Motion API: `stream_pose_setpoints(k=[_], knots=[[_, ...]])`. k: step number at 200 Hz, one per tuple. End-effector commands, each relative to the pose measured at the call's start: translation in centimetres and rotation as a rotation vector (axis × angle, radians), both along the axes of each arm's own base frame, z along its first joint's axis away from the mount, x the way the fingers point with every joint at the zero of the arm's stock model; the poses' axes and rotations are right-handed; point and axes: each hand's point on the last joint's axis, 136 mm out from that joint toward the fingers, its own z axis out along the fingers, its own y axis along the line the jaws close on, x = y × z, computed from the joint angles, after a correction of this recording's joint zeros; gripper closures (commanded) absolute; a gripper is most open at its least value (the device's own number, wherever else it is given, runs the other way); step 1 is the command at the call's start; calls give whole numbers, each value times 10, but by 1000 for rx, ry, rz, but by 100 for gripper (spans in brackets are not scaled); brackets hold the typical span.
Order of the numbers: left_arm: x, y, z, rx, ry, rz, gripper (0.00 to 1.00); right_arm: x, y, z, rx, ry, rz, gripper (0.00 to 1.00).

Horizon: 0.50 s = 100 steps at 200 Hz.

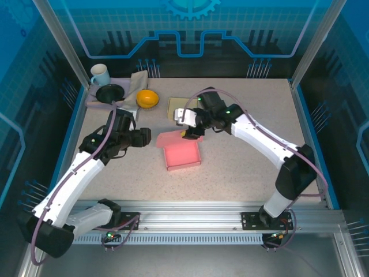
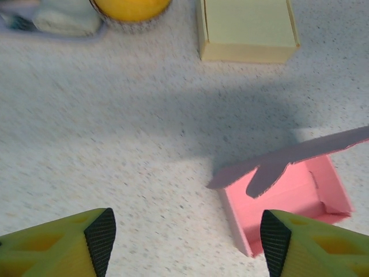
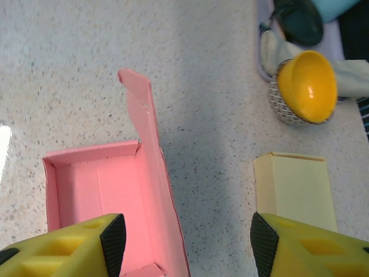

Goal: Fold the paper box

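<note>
The pink paper box (image 1: pixel 183 154) lies open on the table, its lid (image 1: pixel 172 137) raised at the far side. In the right wrist view the box tray (image 3: pixel 86 184) sits lower left and the lid (image 3: pixel 151 167) stands on edge, running down between my fingers without touching either pad. My right gripper (image 1: pixel 185 133) hovers open over the box's far edge (image 3: pixel 187 245). My left gripper (image 1: pixel 148 138) is open just left of the box, nothing between its fingers (image 2: pixel 187 242). Its fingers are well above the table, not under the tilted lid (image 2: pixel 300 153).
A pale yellow folded box (image 1: pixel 177 107) (image 2: pixel 245 29) (image 3: pixel 294 190) lies behind the pink one. An orange bowl (image 1: pixel 147 98) (image 3: pixel 308 86), a dark dish (image 1: pixel 109 92), a cloth (image 1: pixel 139 80) and a mug (image 1: pixel 100 74) crowd the far left corner.
</note>
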Motion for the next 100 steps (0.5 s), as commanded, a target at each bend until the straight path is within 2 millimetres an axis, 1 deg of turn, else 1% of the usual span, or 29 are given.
stream_pose_setpoints(k=[1, 13, 26, 41, 57, 70, 79, 90, 100], knots=[[5, -17, -10, -212, 41, 32, 26, 2, 0, -20, -150, -43, 48, 39], [10, -14, -14, -275, 53, 88, 24, 5, 1, -26, -171, -51, 45, 40], [17, -9, -17, -333, 67, 166, 22, 6, 3, -28, -172, -65, 49, 42], [23, -4, -20, -377, 88, 243, 22, 2, 4, -34, -187, -74, 72, 46], [28, -5, -25, -403, 120, 288, 22, -2, 5, -44, -228, -86, 100, 55], [32, -10, -26, -423, 138, 281, 23, -2, 2, -51, -263, -94, 108, 56], [33, -19, -24, -439, 144, 225, 25, -1, 1, -53, -276, -94, 104, 56], [35, -29, -19, -449, 119, 139, 28, 2, 0, -50, -269, -91, 82, 56], [34, -29, -18, -426, 77, 99, 30, 5, 0, -44, -245, -77, 59, 56]])
